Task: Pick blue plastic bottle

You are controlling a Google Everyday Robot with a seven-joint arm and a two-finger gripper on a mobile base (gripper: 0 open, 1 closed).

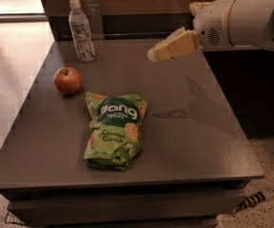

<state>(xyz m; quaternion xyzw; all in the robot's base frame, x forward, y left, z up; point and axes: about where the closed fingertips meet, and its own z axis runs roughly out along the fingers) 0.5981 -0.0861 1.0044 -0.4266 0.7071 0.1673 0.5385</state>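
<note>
The blue plastic bottle (81, 30) stands upright at the table's far left corner. It is clear, with a white cap and a white label with dark print. My gripper (152, 55) reaches in from the right on a white arm, above the far middle of the table. It points left toward the bottle and is well to the bottle's right, apart from it. It holds nothing that I can see.
A red apple (67, 80) sits in front of the bottle near the left edge. A green snack bag (115, 128) lies in the middle of the dark table (199, 141). A dark wall runs behind the table. A striped cable (257, 198) lies on the floor at the right.
</note>
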